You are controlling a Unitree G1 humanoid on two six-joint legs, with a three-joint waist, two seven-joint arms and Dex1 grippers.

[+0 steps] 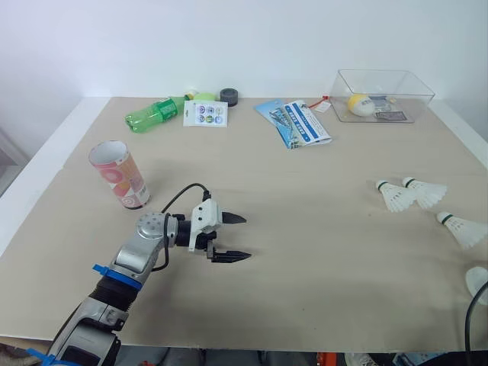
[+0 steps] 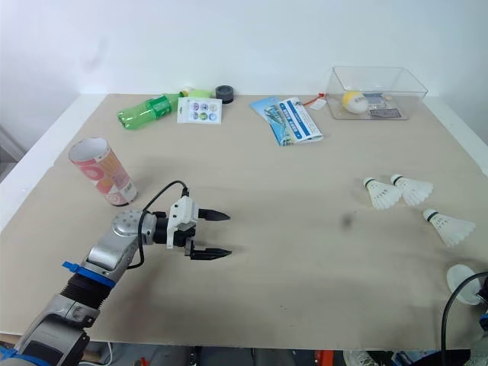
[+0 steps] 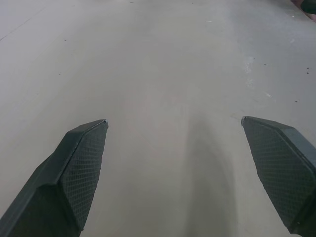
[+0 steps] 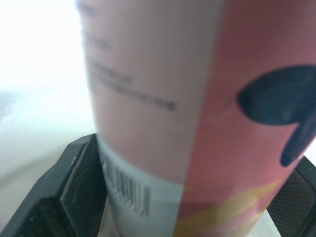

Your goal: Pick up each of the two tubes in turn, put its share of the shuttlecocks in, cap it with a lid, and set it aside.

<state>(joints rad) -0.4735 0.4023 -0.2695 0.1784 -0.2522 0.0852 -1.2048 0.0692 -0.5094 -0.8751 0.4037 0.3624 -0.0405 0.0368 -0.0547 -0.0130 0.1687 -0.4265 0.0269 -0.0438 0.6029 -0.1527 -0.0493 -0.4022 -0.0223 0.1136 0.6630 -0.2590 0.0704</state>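
Note:
A pink patterned tube (image 1: 120,174) stands upright and open-topped on the left of the table. To its right and nearer me, my left gripper (image 1: 242,237) hovers open just above bare tabletop, nothing between its fingers (image 3: 79,173). A second pink and white tube (image 4: 197,98) sits close between the fingers of my right gripper (image 4: 190,187), which is shut on it. Three white shuttlecocks (image 1: 394,197) (image 1: 425,192) (image 1: 462,229) lie at the right of the table. A white round piece (image 1: 479,280) shows at the right edge; I cannot tell what it is.
Along the back lie a green bottle (image 1: 156,113), a sticker card (image 1: 205,113), a black tape roll (image 1: 229,96), two brochures (image 1: 297,122), and a clear box (image 1: 381,95) holding a yellow ball. The table's front edge (image 1: 252,343) is near my left arm.

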